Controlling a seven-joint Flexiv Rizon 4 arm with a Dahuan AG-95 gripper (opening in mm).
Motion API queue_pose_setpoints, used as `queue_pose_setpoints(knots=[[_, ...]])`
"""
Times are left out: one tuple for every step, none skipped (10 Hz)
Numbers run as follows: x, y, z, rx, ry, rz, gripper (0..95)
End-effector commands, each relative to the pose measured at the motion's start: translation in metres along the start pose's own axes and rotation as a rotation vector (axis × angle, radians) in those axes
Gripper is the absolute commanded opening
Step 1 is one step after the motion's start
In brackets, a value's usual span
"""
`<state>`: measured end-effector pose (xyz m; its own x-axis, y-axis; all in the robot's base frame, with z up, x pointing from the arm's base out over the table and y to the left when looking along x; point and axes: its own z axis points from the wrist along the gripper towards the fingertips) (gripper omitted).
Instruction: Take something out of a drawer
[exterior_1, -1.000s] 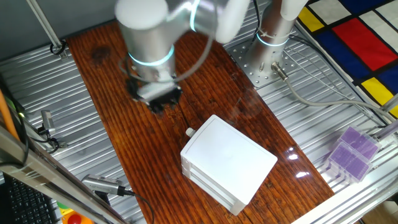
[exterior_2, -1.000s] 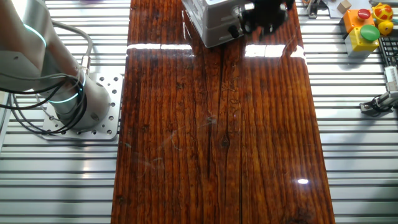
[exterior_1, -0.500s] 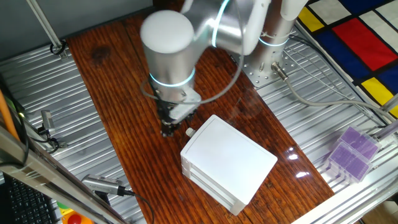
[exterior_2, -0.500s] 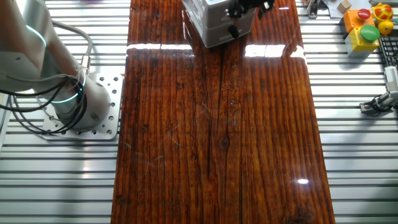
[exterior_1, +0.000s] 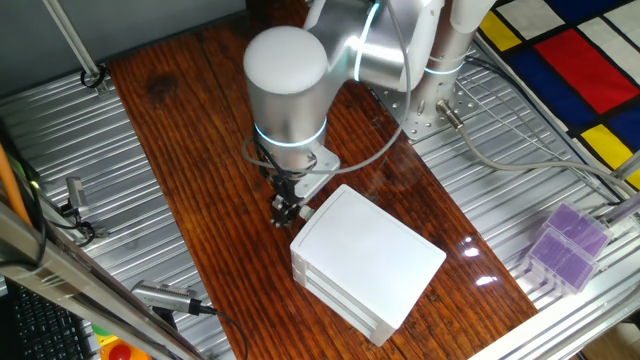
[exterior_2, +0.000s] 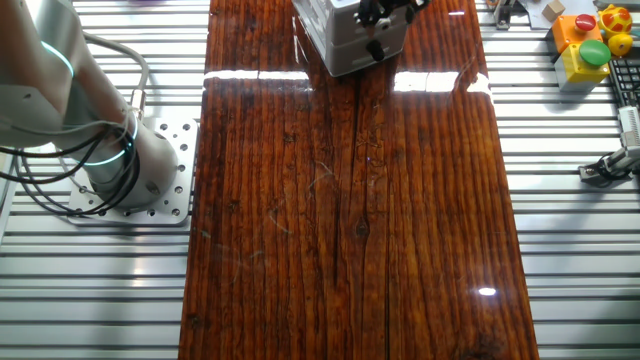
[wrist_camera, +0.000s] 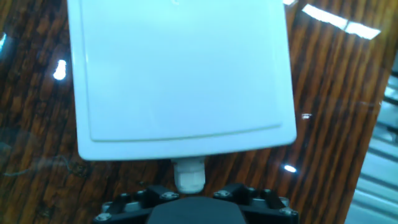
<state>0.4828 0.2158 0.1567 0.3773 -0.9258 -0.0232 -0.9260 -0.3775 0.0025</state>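
bare wooden table (exterior_1: 190, 170) lies open left of the white box (exterior_1: 370, 255), whose knob (wrist_camera: 188, 174) juts toward the tool (exterior_1: 287, 208).

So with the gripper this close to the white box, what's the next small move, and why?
Probably move the open gripper closer until the small white knob is between its fingers. In the hand view the knob sits just beyond the fingers, and the top drawer looks fully shut, so the block inside cannot be seen.
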Motion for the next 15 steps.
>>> queue_pose_setpoints(knots=[[-0.0027, 0.0003, 0.0004, 0.001, 0.000, -0.010, 57.0], [-0.0033, 0.0010, 0.0010, 0.001, -0.001, -0.019, 57.0], [-0.0031, 0.0027, 0.0017, 0.001, -0.001, -0.029, 57.0], [-0.0029, 0.0049, 0.0026, 0.002, -0.001, -0.034, 57.0], [-0.0028, 0.0069, 0.0035, 0.002, -0.002, -0.036, 38.0], [-0.0033, 0.0093, 0.0049, 0.003, -0.002, -0.036, 38.0], [-0.0039, 0.0093, 0.0053, 0.002, -0.002, -0.035, 38.0], [-0.0042, 0.0093, 0.0054, 0.003, -0.002, -0.035, 38.0], [-0.0061, 0.0090, 0.0060, 0.003, -0.002, -0.034, 38.0], [-0.0078, 0.0088, 0.0065, 0.003, -0.002, -0.030, 38.0], [-0.0089, 0.0087, 0.0069, 0.004, -0.001, -0.030, 38.0], [-0.0093, 0.0087, 0.0072, 0.008, 0.001, -0.028, 19.0], [-0.0093, 0.0088, 0.0072, 0.009, 0.002, -0.028, 0.0], [-0.0093, 0.0088, 0.0072, 0.010, 0.002, -0.029, 0.0], [-0.0093, 0.0088, 0.0072, 0.013, 0.003, -0.039, 0.0]])
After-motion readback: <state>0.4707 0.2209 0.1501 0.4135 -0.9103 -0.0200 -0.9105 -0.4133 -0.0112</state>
